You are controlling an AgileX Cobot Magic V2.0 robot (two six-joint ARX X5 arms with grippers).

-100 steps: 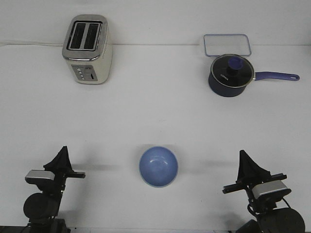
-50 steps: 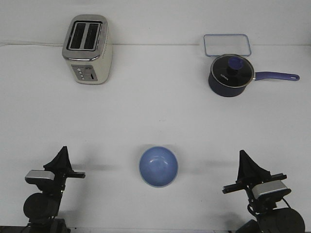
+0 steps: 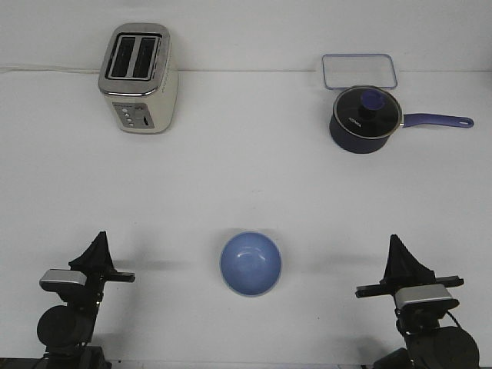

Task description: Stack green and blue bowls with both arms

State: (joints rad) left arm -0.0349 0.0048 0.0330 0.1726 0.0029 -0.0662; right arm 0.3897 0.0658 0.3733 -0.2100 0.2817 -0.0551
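White desk [image 3: 246, 177] all the way across, white wall behind it, and everything sits quiet on top. Blue bowl [image 3: 250, 264] lies near the front edge, right in the middle, squarely between the two arms. Left pincer [image 3: 98, 244] stands off to one side of it, right pincer [image 3: 397, 247] off to the other, both well apart from the bowl and touching nothing. Each pincer points up and away over the desk, tips drawn to a single sharp point, so both look clenched, with nothing held in either. A silver-grey block sits just under each one.

Now the bowl itself: small, round, plain matte, light periwinkle blue, standing upright with its mouth open to the ceiling. Inside is a paler patch at the bottom, and the rim reads as a clean even ring. I can make out only blue from this spot; whether a green bowl sits beneath or within it, I cannot tell.

Farther back on the left is a cream toaster [image 3: 138, 77] with two dark slots on top. Back on the right, a dark navy saucepan [image 3: 365, 119] under a glass lid, its long handle pointing out to the right. Just behind the pan, touching or nearly so, lies a clear rectangular lid or container [image 3: 359, 71].
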